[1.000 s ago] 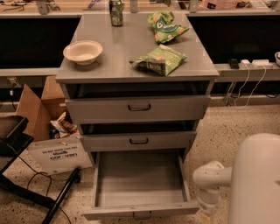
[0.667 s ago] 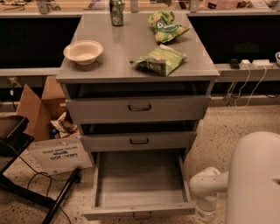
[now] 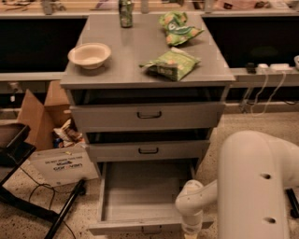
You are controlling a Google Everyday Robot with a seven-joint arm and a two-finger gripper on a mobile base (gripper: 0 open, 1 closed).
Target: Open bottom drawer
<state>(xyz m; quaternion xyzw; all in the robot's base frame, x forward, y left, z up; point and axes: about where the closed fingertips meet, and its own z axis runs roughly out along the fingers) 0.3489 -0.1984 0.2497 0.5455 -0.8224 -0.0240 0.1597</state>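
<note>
Since a second ago, your arm has swung left, and its wrist now sits over the right front corner of the bottom drawer instead of standing off to its right. Nothing else has shifted: the drawer is as far out as it was.

Your pincer hangs from that wrist at the very bottom edge of the view, low against the right end of the drawer's front. It is cut off there, so you cannot tell whether it is open, closed or gripping anything.

The bottom drawer is at the foot of the desk, pulled well out toward the camera with its plain grey tray showing bare. Its front runs left to right, and the handle sits at the middle of that front, just left of the pincer. The tray lies behind and to the left of the pincer. The slide axis runs from the desk straight toward the camera, so any further pull should go that way and not sideways.

By the look of it the drawer is open already, but the task seems still under way. If you pull more, keep the wrist clear of the right side wall.

Above, the middle drawer and top drawer each stand slightly ajar. On the desk are a bowl, a can and two green bags. A cardboard box stands on the floor to the left.
</note>
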